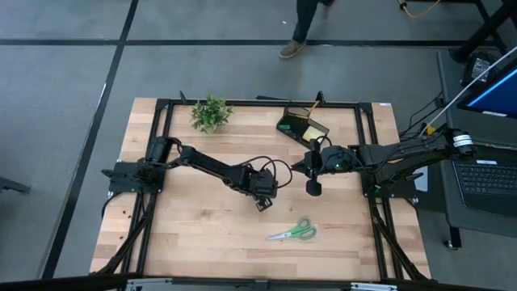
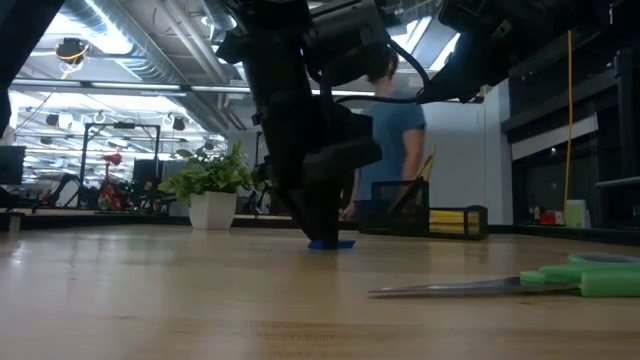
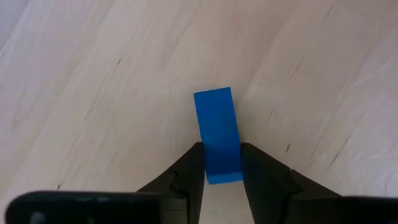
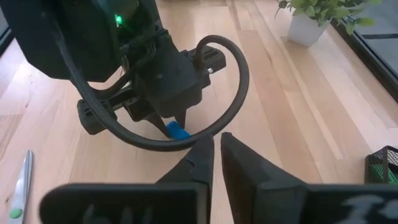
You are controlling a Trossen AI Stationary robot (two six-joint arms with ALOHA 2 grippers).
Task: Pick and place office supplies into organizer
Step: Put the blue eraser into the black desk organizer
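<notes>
A small blue eraser point(image 3: 216, 134) lies flat on the wooden table near its middle, and also shows in the low view point(image 2: 330, 243). My left gripper point(image 1: 263, 202) stands over it, shut on it. My right gripper point(image 1: 313, 188) hovers above the table to the right of the left one. Its fingers point(image 4: 205, 158) are almost together with nothing between them. Green-handled scissors point(image 1: 295, 233) lie flat nearer the front edge. The black organizer point(image 1: 300, 125) stands at the far side with yellow and wooden items in it. My left gripper pinches the eraser's two long sides point(image 3: 211, 168) between its two fingers, at the end nearest the gripper. The fingers come steeply from above, slanting down. The eraser lies flat on the table, most of its length sticking out beyond the fingertips.
A potted green plant point(image 1: 211, 112) stands at the far left of the table. A person point(image 2: 390, 110) stands beyond the far edge. Bare wood stretches along the front left and front edge.
</notes>
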